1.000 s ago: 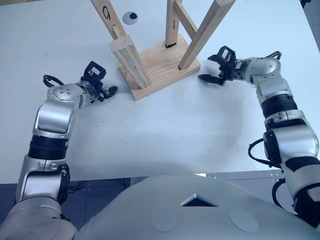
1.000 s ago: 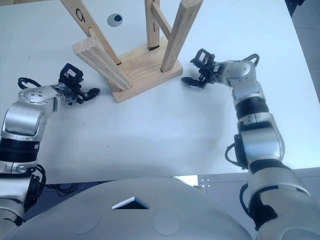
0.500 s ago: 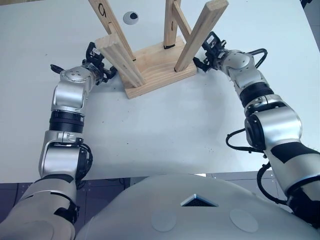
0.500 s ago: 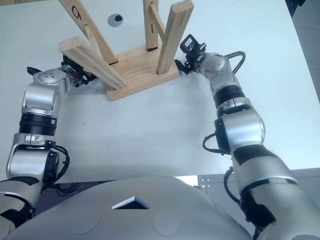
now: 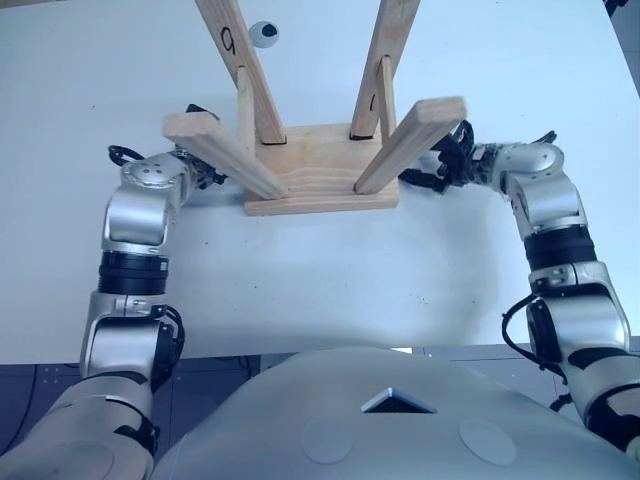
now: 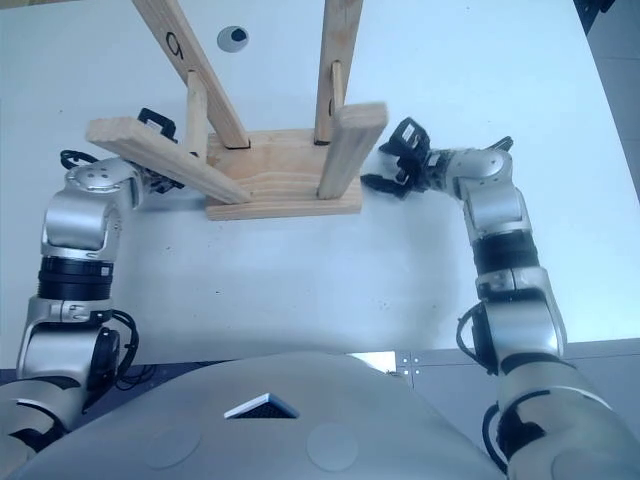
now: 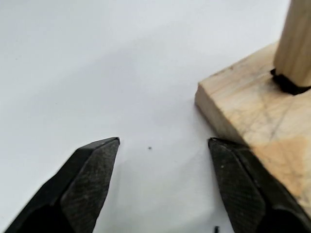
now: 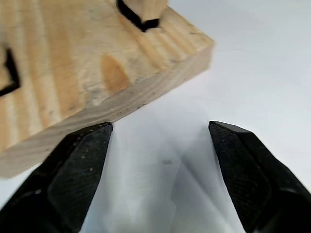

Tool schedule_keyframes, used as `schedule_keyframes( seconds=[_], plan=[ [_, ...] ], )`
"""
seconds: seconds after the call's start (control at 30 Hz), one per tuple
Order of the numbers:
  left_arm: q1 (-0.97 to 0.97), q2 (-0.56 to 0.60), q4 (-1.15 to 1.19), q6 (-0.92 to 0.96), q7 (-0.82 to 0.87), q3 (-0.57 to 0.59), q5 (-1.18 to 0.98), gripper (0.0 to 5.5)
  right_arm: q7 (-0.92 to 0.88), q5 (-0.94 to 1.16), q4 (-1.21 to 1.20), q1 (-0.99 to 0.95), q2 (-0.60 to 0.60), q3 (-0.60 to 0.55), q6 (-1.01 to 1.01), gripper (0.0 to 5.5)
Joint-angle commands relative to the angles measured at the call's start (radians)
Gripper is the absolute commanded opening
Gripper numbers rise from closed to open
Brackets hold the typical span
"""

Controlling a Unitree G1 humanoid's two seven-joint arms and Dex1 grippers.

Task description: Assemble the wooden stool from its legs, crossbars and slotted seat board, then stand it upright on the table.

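The wooden stool stands upside down on the white table. Its seat board lies flat and several legs with crossbars point up. My left gripper is open at the board's left end, one finger against the board's corner. It is partly hidden behind a leg in the head views. My right gripper is open at the board's right end, a short gap from the edge, with bare table between its fingers. The board's corner lies just ahead of it.
A small round black-and-white disc sits on the table behind the stool. The table's front edge runs close to my body. Bare table surface lies in front of the stool and to both sides.
The stool has turned on the table, so its seat board's long edge now faces me squarely. Both grippers moved in to the board's ends, and the right one has since backed off slightly.
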Motion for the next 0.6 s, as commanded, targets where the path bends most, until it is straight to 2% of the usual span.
schedule_keyframes(
  seconds=[0.03, 0.17, 0.23, 0.3, 0.43, 0.5, 0.6],
  plan=[
    [0.062, 0.082, -0.102, -0.039, -0.139, 0.067, -0.084, 3.37, -0.038, 0.02, -0.121, 0.04, -0.051, -0.048, 0.073, 3.67],
    [0.228, 0.255, -0.194, -0.215, -0.367, 0.129, -0.125, 3.75, 0.0, 0.158, -0.282, 0.111, -0.128, -0.206, 0.156, 4.09],
    [0.287, 0.325, -0.2, -0.268, -0.461, 0.148, -0.14, 3.96, 0.043, 0.226, -0.389, 0.168, -0.162, -0.217, 0.219, 4.31],
    [0.323, 0.354, -0.238, -0.25, -0.549, 0.165, -0.207, 4.38, 0.063, 0.284, -0.492, 0.221, -0.159, -0.179, 0.283, 4.78],
    [0.313, 0.299, -0.271, -0.213, -0.577, 0.145, -0.292, 5.01, 0.017, 0.317, -0.552, 0.252, -0.087, -0.089, 0.327, 5.4],
    [0.311, 0.258, -0.285, -0.205, -0.556, 0.139, -0.319, 5.25, -0.004, 0.326, -0.542, 0.231, -0.054, -0.059, 0.331, 5.4],
    [0.298, 0.219, -0.269, -0.214, -0.54, 0.111, -0.321, 5.3, -0.029, 0.327, -0.496, 0.194, -0.018, -0.034, 0.324, 5.4]
  ],
)
